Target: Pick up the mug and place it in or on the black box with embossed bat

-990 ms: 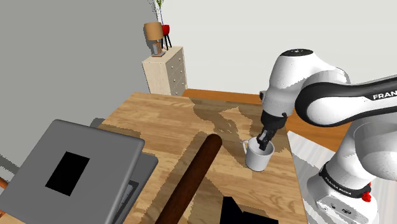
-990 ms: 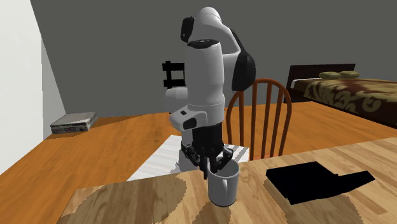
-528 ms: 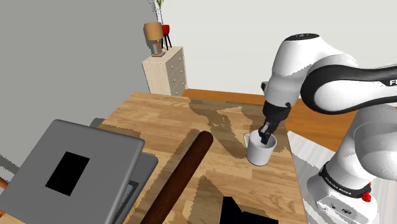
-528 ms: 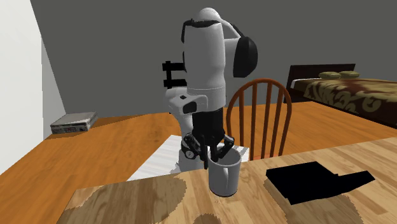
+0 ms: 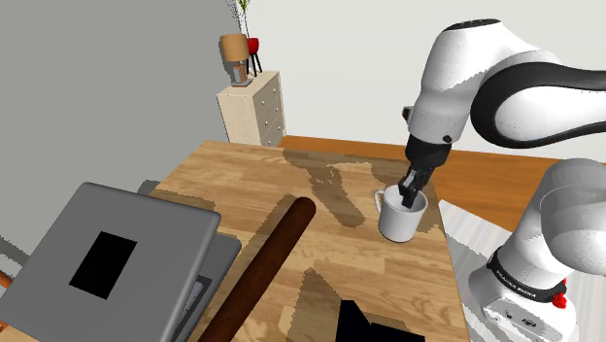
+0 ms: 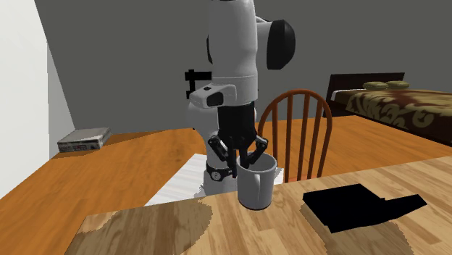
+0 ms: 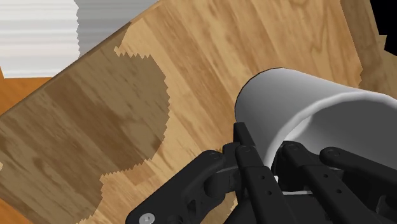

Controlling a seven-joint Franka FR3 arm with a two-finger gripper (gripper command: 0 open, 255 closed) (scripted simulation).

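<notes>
A wooden table (image 5: 243, 185) with pale planks and darker blotchy patches lies under the jaws. Around it run an orange board floor (image 6: 130, 163) and plain grey walls. The gripper (image 5: 412, 192) is clamped on the rim of the mug (image 5: 401, 216), with 1 finger inside the wall and 1 outside, so the mug sits directly beneath the jaws. Its base has left the table.

The mug is a smooth, light grey cylinder with a small handle. The black box (image 6: 358, 205) is a flat, matt black slab lying on the table, well apart from the jaws toward the second exterior view's right. Toward the shoulder view's left of the jaws lie a long, dark brown round rod (image 5: 260, 267) and a grey slab (image 5: 107, 257) with a black rectangle on it. Behind the jaws in the second exterior view stand a spindle-backed wooden chair (image 6: 293, 130) and a bed (image 6: 391, 101) with a patterned cover. A pale dresser (image 5: 252, 107) stands by the far wall.
</notes>
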